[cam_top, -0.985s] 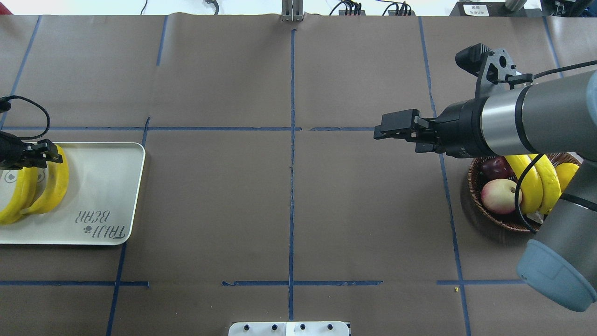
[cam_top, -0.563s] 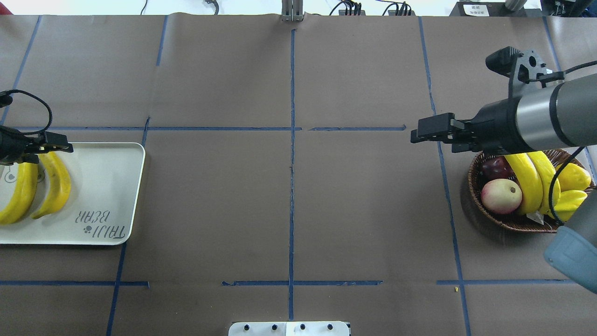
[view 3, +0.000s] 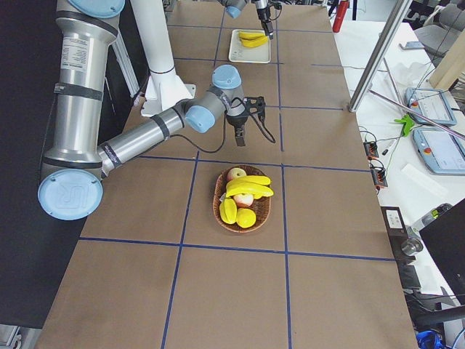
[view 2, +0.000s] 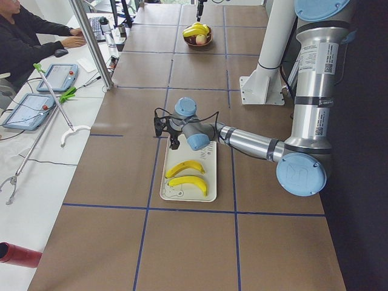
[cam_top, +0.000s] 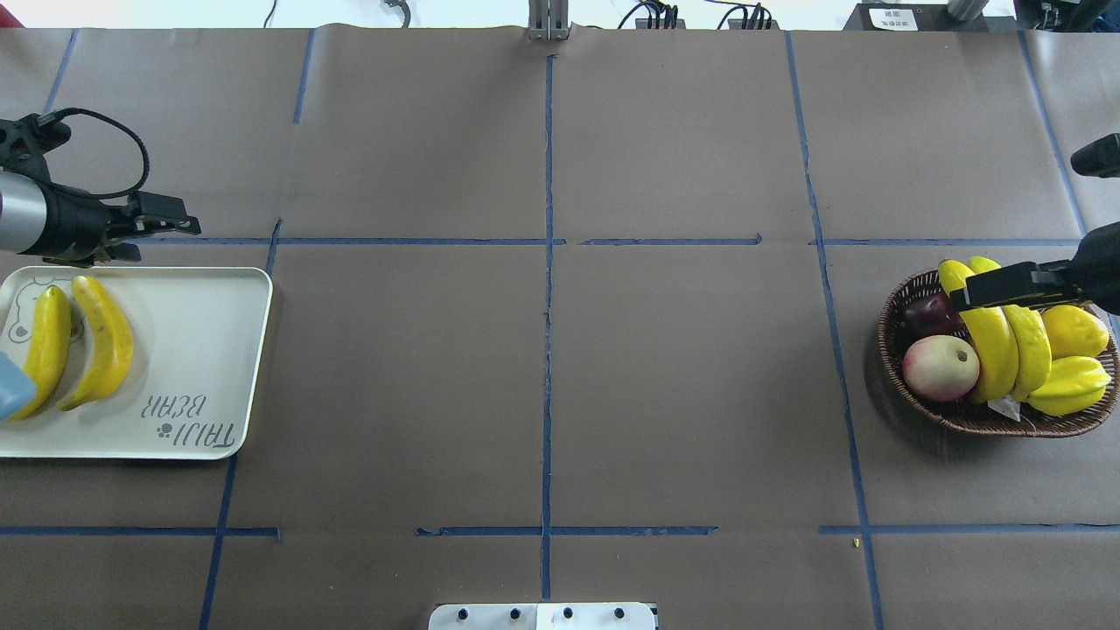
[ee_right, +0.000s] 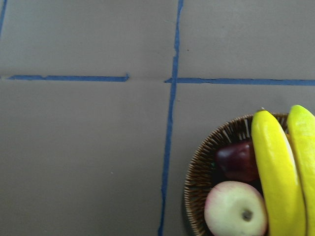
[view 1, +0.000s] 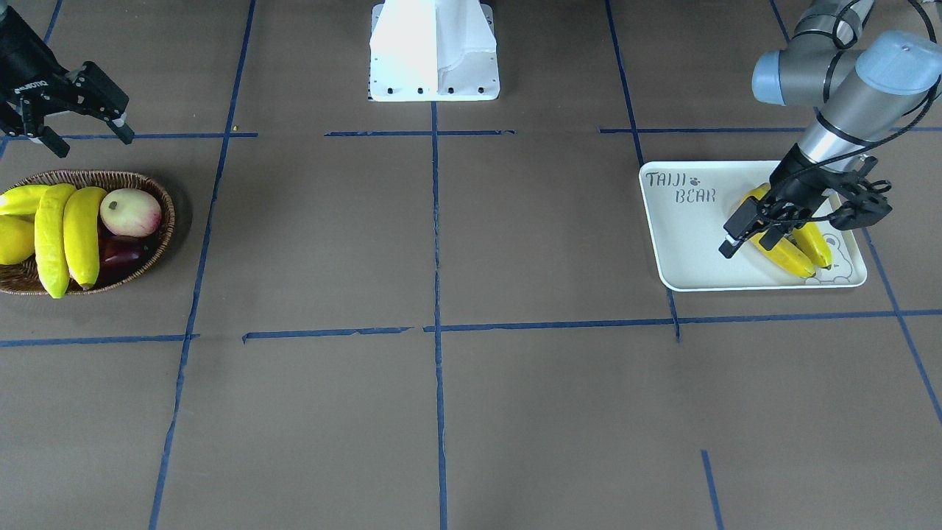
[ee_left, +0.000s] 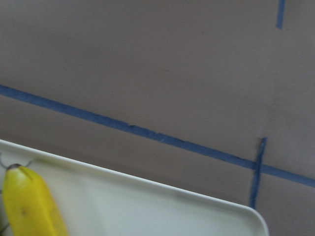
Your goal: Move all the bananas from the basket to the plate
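Note:
Two bananas [cam_top: 993, 346] [cam_top: 1032, 346] lie side by side in the wicker basket [cam_top: 962, 418] at the right; they also show in the front view [view 1: 50, 235] and the right wrist view [ee_right: 275, 172]. My right gripper [cam_top: 971, 293] [view 1: 94, 143] hangs open and empty above the basket's far end. Two more bananas [cam_top: 39, 350] [cam_top: 101, 341] lie on the white plate [cam_top: 219, 350] at the left. My left gripper [cam_top: 175, 226] [view 1: 747, 246] is open and empty, raised over the plate's far edge, clear of the bananas.
The basket also holds a pink-cream apple [cam_top: 941, 367], a dark red apple [cam_top: 932, 315], a round yellow fruit [cam_top: 1072, 331] and a ridged yellow fruit [cam_top: 1067, 385]. The robot's white base [view 1: 434, 51] stands at the table's near middle edge. Blue tape lines cross the brown table.
My left gripper let go of the second banana on the plate and pulled up and away. My right gripper swung right, from beside the basket to above it.

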Controlling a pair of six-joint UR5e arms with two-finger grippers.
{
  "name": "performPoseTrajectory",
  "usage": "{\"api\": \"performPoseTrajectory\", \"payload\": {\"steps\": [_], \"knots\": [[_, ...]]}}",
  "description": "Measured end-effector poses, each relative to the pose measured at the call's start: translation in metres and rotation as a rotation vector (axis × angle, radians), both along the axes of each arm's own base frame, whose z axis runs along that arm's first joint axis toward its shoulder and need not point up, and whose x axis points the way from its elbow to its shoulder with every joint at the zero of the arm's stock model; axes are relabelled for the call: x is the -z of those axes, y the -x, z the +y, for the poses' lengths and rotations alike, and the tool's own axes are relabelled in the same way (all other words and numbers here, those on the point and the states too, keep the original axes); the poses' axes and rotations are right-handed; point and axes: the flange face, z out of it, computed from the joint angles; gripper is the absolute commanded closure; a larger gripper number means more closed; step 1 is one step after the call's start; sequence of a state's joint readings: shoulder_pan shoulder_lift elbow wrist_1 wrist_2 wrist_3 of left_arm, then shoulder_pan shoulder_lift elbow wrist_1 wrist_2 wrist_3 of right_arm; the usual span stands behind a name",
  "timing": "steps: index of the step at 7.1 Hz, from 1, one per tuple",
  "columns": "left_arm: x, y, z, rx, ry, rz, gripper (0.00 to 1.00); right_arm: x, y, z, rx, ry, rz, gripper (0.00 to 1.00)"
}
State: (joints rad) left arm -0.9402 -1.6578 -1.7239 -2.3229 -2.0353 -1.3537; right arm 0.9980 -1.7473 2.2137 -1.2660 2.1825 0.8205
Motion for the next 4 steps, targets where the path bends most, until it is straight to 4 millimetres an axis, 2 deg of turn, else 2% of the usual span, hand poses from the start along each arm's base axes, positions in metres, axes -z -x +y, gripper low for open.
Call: {"api": "performPoseTrajectory", "payload": {"steps": [2,3,4], "knots": [[0.029,-0.029,-0.005,-0.011,0.016,0.025,0.0,-0.069,-0.017,0.002,0.071,-0.035,0.071,0.06],[0.038,-0.039,-0.005,-0.013,0.025,0.039,0.0,-0.097,-0.022,0.003,0.088,-0.042,0.089,0.17],[0.042,-0.046,-0.005,-0.017,0.03,0.045,0.0,-0.115,-0.024,0.003,0.096,-0.037,0.105,0.22]]}}
